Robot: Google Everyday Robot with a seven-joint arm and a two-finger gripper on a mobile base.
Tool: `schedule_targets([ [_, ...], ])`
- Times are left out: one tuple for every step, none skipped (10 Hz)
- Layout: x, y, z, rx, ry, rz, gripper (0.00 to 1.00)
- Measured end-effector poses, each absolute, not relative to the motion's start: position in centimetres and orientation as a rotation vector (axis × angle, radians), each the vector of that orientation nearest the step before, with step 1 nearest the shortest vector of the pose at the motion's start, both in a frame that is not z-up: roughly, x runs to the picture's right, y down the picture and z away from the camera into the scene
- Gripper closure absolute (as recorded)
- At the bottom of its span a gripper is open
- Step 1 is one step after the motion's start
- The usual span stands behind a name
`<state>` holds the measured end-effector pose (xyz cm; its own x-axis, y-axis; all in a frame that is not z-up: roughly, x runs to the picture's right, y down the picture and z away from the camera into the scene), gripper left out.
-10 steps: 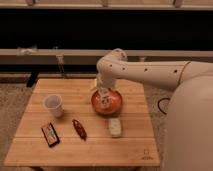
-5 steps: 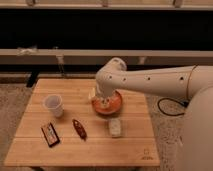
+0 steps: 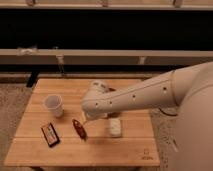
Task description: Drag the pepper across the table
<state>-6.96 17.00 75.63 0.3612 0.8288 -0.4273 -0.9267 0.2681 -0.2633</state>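
Note:
The pepper [image 3: 78, 128] is a slim dark-red glossy thing lying on the light-wood table [image 3: 100, 150], left of centre and towards the front. My gripper [image 3: 85, 118] hangs at the end of the white arm, which reaches in from the right. It is still well above the table, near the pepper's right side. I cannot tell whether it touches the pepper.
A white cup [image 3: 53, 105] stands at the left. A flat dark red-and-black packet [image 3: 49, 135] lies front left. A pale oblong packet [image 3: 115, 126] lies right of the pepper. A small logo mark [image 3: 146, 155] is at the front right corner. The arm covers the table's middle back.
The arm has swung left and forward, from over the orange bowl at the table's middle down towards the pepper. The bowl is now hidden behind the arm. The objects have not moved.

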Motion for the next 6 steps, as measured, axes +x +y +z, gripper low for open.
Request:
schedule_targets([
  [-7.4, 18.6, 76.8, -0.537, 0.248, 1.163, 0.20],
  [-7.6, 19.6, 77.7, -0.555, 0.271, 1.134, 0.20],
  [-7.9, 20.3, 78.0, -0.569, 0.284, 1.117, 0.20],
  [-8.2, 20.9, 78.2, -0.585, 0.294, 1.094, 0.20],
  [-8.3, 21.5, 78.0, -0.597, 0.300, 1.078, 0.20],
  [-8.6, 21.9, 77.9, -0.606, 0.300, 1.064, 0.20],
])
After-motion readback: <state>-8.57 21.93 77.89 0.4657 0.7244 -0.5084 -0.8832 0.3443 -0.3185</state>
